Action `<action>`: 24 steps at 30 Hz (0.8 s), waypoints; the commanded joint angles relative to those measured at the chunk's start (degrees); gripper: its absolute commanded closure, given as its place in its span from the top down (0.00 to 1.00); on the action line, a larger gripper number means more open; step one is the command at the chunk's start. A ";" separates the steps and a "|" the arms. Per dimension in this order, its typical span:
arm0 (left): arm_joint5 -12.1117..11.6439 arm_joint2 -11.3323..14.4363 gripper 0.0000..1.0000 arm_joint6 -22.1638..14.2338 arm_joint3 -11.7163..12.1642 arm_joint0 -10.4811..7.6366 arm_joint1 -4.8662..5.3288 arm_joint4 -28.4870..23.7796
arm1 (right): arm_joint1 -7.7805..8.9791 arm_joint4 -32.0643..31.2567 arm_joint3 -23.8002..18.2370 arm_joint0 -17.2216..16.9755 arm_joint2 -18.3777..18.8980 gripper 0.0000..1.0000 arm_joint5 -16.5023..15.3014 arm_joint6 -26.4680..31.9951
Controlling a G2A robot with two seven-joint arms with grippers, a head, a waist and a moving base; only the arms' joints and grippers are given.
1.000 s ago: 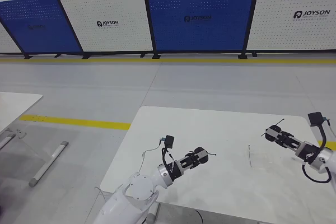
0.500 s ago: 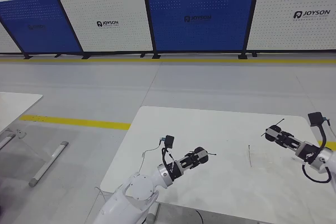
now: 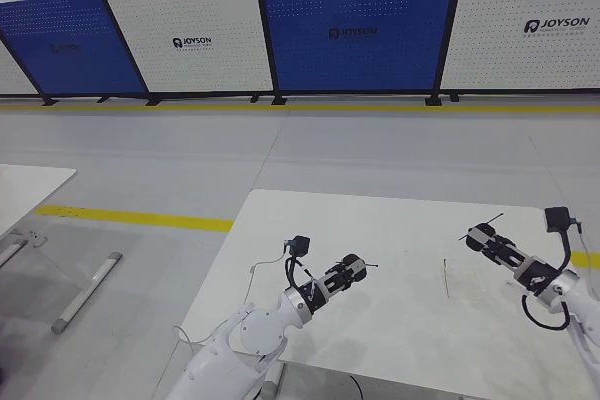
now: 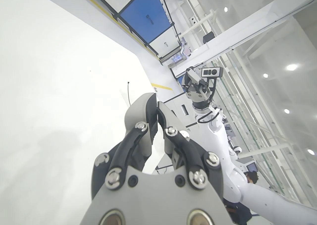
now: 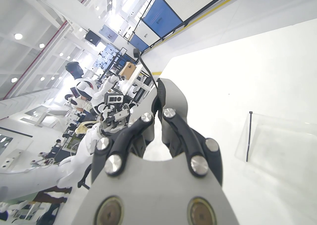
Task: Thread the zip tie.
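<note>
While the right gripper (image 3: 474,236), at the frame's right, pinches a zip tie (image 5: 146,67) by its strap, the left gripper (image 3: 360,263), lower centre, shows jaws pressed together. They sit well apart, so threading looks unstarted.

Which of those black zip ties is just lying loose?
The tie lying on the table; the other two ties stick out of the shut grippers, one from each.

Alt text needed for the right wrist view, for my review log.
Right gripper shut on a black zip tie, its head end protruding. A second zip tie lies on the white table by a clear sheet.
</note>
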 commanded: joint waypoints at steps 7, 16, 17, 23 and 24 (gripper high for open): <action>0.00 0.00 0.00 0.01 -0.01 0.00 0.00 0.02 | 0.00 -0.01 0.01 0.01 0.01 0.00 -0.01 0.01; 0.00 0.00 0.00 0.01 -0.01 0.00 0.00 0.02 | 0.00 -0.01 0.01 0.01 0.01 0.00 -0.01 0.01; 0.00 0.00 0.00 0.01 -0.01 0.00 0.00 0.02 | 0.00 -0.01 0.01 0.01 0.01 0.00 -0.01 0.01; 0.00 0.00 0.00 0.01 -0.01 0.00 0.00 0.02 | -0.66 -1.08 -2.20 -1.59 -1.56 0.00 1.17 -5.86; 0.00 0.00 0.00 0.01 -0.01 0.00 0.00 0.02 | -0.86 -1.22 -2.60 -1.87 -2.18 0.00 1.46 -6.96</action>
